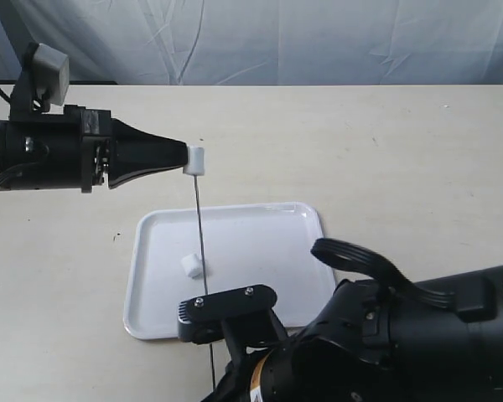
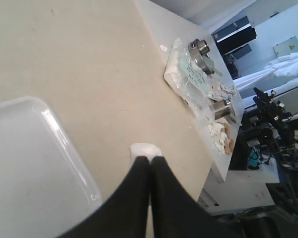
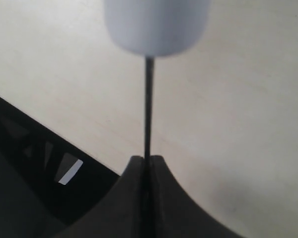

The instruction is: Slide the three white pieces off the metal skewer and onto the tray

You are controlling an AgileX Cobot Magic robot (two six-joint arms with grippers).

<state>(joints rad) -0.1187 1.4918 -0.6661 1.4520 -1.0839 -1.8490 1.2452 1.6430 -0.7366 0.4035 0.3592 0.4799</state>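
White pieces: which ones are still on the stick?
The white piece on the far end of the stick, by the left fingers, and the one above the right fingers. The other piece lies loose on the tray.

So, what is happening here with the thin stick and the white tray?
The right hand is shut on the metal skewer, which crosses over the tray in the exterior view. The left hand is shut, with its tips against the skewered piece at the rod's far end. A loose piece lies on the tray. A third piece is still on the skewer, above the right fingers.
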